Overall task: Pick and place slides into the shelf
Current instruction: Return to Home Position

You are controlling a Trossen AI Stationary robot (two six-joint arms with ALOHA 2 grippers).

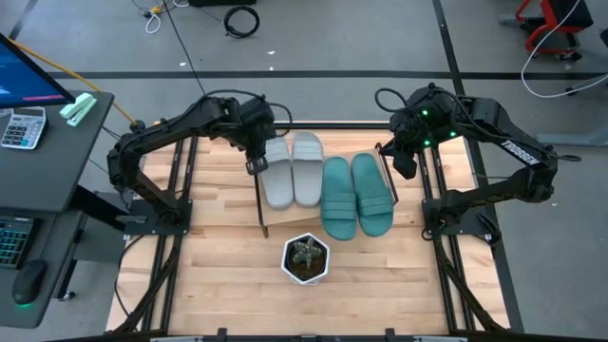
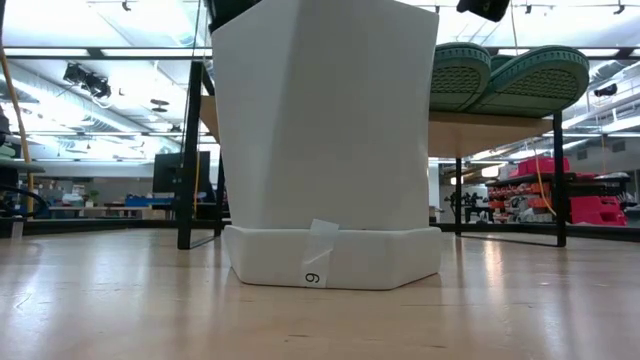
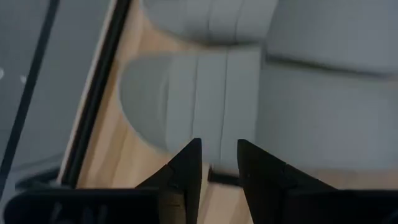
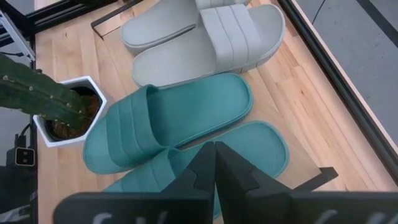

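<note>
Two light grey slides (image 1: 292, 171) lie side by side on the left half of the shelf (image 1: 283, 220). Two teal slides (image 1: 355, 196) lie on its right half, their soles flat on the board. In the low view the teal slides (image 2: 510, 75) show on the shelf's board (image 2: 490, 128). My left gripper (image 1: 256, 161) hovers open over the far left end of the outer grey slide (image 3: 199, 93), with nothing between its fingers (image 3: 219, 155). My right gripper (image 1: 404, 163) hangs shut (image 4: 215, 152) beyond the shelf's right end, to the right of the teal slides (image 4: 168, 118).
A white hexagonal pot (image 1: 306, 258) with a cactus stands just in front of the shelf and fills the low view (image 2: 320, 150). Dark frame rails (image 1: 180, 218) run along both sides of the wooden table. A desk with a calculator (image 1: 21, 126) stands to the left.
</note>
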